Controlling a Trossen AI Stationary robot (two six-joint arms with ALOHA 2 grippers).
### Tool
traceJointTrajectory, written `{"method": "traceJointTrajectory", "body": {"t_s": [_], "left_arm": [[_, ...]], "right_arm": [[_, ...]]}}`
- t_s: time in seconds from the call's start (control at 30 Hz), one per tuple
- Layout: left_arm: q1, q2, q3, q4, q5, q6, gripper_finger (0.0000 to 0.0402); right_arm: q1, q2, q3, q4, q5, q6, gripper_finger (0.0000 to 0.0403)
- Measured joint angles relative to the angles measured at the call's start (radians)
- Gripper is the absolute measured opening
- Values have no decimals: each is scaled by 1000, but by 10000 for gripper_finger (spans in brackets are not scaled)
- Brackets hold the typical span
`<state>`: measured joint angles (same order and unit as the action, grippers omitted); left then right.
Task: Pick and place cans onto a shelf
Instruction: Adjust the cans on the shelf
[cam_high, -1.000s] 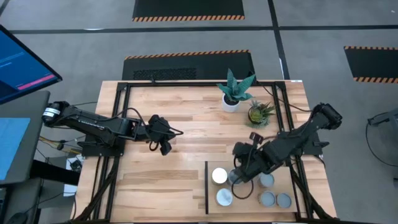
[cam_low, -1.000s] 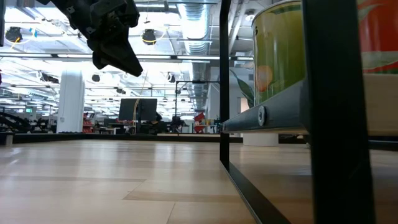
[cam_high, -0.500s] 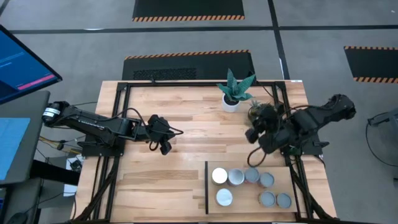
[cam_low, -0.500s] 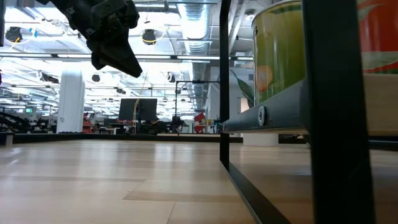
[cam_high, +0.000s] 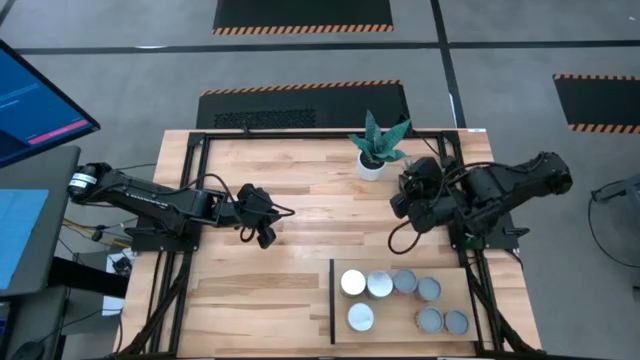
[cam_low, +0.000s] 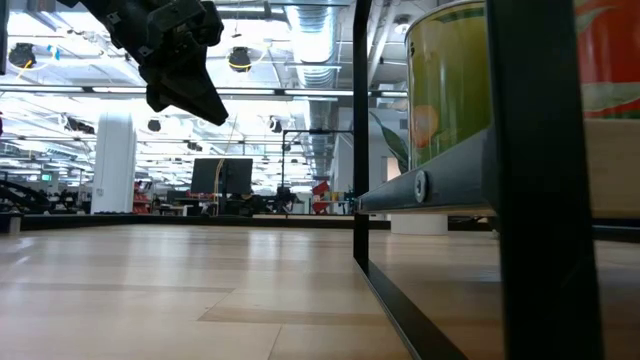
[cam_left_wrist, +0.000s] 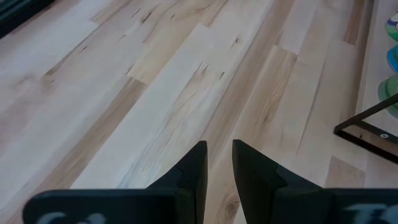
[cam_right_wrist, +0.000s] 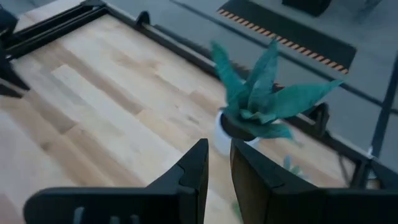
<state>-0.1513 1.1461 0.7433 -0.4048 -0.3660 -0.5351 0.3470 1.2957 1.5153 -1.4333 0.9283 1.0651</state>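
Observation:
Several cans (cam_high: 404, 282) stand upright on their bases on the shelf (cam_high: 395, 335), a light-wood panel with a black strip (cam_high: 332, 300) at the table's near right. In the low view two cans (cam_low: 450, 80) show close up at the right. My right gripper (cam_high: 400, 198) hangs part open and empty above the table, just to the right of the teal plant (cam_right_wrist: 261, 99); its wrist view (cam_right_wrist: 219, 152) looks at that plant. My left gripper (cam_high: 265, 235) hangs part open and empty above the table's left middle, and also shows in the low view (cam_low: 180, 65) and its wrist view (cam_left_wrist: 219, 152).
The teal plant in a white pot (cam_high: 372, 165) stands at the far middle of the table. My right arm covers most of a second small plant beside it. Black frame bars (cam_high: 445, 160) run along the far and right edges. A black shelf post (cam_low: 360, 140) stands in the low view.
My right gripper has risen from the cans on the shelf and gone toward the table's far edge, ending beside the teal plant. A can that it covered in the far row now stands in plain view. My left arm has kept still.

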Motion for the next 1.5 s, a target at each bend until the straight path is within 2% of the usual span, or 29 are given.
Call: {"method": "traceJointTrajectory", "body": {"t_s": [0.17,0.63,0.9,1.07,1.23,1.37,1.5], "left_arm": [[0,0,0,-8,0,0,61],[0,0,0,-35,-12,0,61],[0,0,0,-35,-12,0,61],[0,0,0,-34,-12,-5,61],[0,0,0,-34,-12,-8,61],[0,0,0,-34,-12,-8,61],[0,0,0,-34,-12,-8,61]], "right_arm": [[-10,-31,0,3,15,-49,92],[-7,-146,0,10,13,-52,92],[6,-116,0,16,-63,-54,92],[78,-35,-8,10,-103,-155,92],[176,77,-15,-4,-232,-221,92],[266,137,-15,-9,-305,-161,92],[364,161,-15,-68,-408,-7,92]]}}
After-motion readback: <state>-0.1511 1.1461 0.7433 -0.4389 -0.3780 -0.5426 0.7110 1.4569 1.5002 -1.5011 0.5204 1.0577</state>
